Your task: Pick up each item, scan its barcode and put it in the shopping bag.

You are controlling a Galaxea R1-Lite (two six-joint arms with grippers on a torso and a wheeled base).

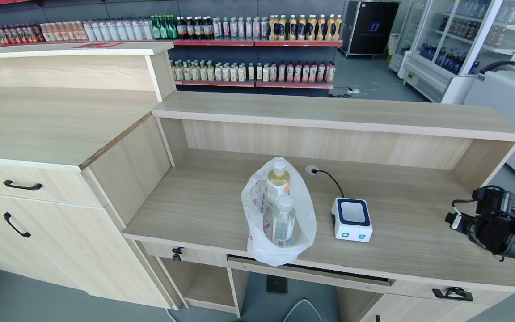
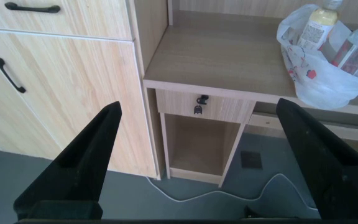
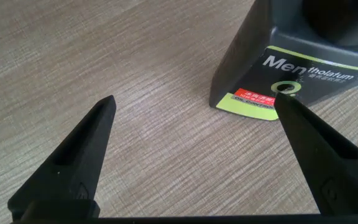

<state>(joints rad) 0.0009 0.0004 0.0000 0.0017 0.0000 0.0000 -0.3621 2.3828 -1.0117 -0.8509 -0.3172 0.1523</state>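
A shop's wooden desk (image 1: 204,201) carries a white bag (image 1: 304,223) holding two bottles (image 1: 278,181), upright, with the scanner (image 1: 352,218) just beside it. At the desk's right end, the right hand (image 3: 196,106) hovers released over the wood, next to a dark grey container (image 3: 297,56). The left hand (image 2: 199,107) hangs released, in front of the desk.

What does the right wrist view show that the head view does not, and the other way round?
Right wrist view: a dark grey container with a green label, on the counter close to the open right gripper. Head view: the shopping bag holding a yellow-drink bottle and a clear bottle, with the barcode scanner beside it. Both: the wooden counter top.
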